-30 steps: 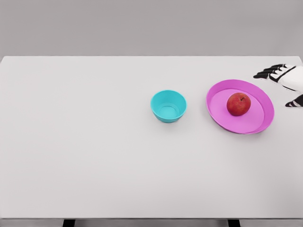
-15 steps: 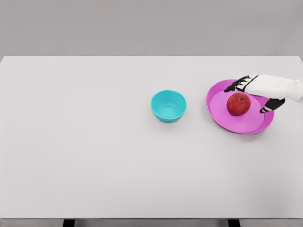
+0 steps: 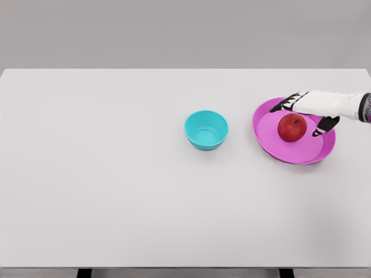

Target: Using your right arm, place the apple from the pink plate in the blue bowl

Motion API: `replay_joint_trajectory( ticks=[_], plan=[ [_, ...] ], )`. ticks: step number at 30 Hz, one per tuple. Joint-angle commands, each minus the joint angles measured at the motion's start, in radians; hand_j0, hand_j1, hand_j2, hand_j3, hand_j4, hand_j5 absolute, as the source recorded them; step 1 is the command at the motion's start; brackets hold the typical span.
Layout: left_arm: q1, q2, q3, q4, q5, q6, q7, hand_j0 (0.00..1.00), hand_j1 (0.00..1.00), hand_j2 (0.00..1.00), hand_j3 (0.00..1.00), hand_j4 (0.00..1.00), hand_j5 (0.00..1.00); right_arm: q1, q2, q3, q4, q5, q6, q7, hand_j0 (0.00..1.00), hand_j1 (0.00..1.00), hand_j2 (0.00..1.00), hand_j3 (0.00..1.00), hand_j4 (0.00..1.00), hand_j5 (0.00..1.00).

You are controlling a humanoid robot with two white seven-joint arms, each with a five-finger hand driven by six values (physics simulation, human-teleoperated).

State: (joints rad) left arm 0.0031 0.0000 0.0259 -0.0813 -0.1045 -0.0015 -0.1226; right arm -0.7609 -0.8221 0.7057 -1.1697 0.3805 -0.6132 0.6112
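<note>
A red apple (image 3: pixel 291 127) lies on the pink plate (image 3: pixel 290 152) at the right of the white table. My right hand (image 3: pixel 304 113) reaches in from the right edge and hovers over the plate's far side, just behind and beside the apple. Its fingers (image 3: pixel 287 104) are spread behind the apple and the thumb (image 3: pixel 324 125) sits to the apple's right, with nothing held. The blue bowl (image 3: pixel 206 130) stands empty and upright to the left of the plate. My left arm does not show.
The white table (image 3: pixel 116 174) fills most of the view, its front edge near the bottom. A grey wall lies behind it.
My right hand has come in from the table's far right corner to the plate and closed in around the apple. Apple, plate and bowl have not moved.
</note>
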Motion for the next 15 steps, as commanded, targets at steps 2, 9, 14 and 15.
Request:
replay_joint_trajectory(
  ticks=[2,9,14,15],
  plan=[
    [0.000,0.000,0.000,0.000,0.000,0.000,0.000,1.00,1.00,1.00,1.00,1.00,1.00,0.000,0.009,0.026,0.030,-0.005,0.002,0.000,1.00,1.00,1.00,1.00,1.00,1.00],
    [0.000,0.000,0.000,0.000,0.000,0.000,0.000,1.00,1.00,1.00,1.00,1.00,1.00,-0.002,0.009,0.041,0.038,-0.005,0.002,0.000,1.00,1.00,1.00,1.00,1.00,1.00],
    [0.000,0.000,0.000,0.000,0.000,0.000,0.000,1.00,1.00,1.00,1.00,1.00,1.00,-0.002,0.009,0.046,0.035,-0.003,0.002,0.000,1.00,1.00,1.00,1.00,1.00,1.00],
    [0.000,0.000,0.000,0.000,0.000,0.000,0.000,1.00,1.00,1.00,1.00,1.00,1.00,-0.002,0.012,0.054,0.035,-0.003,0.002,0.000,0.97,0.97,0.97,0.97,0.97,0.97]
  ],
)
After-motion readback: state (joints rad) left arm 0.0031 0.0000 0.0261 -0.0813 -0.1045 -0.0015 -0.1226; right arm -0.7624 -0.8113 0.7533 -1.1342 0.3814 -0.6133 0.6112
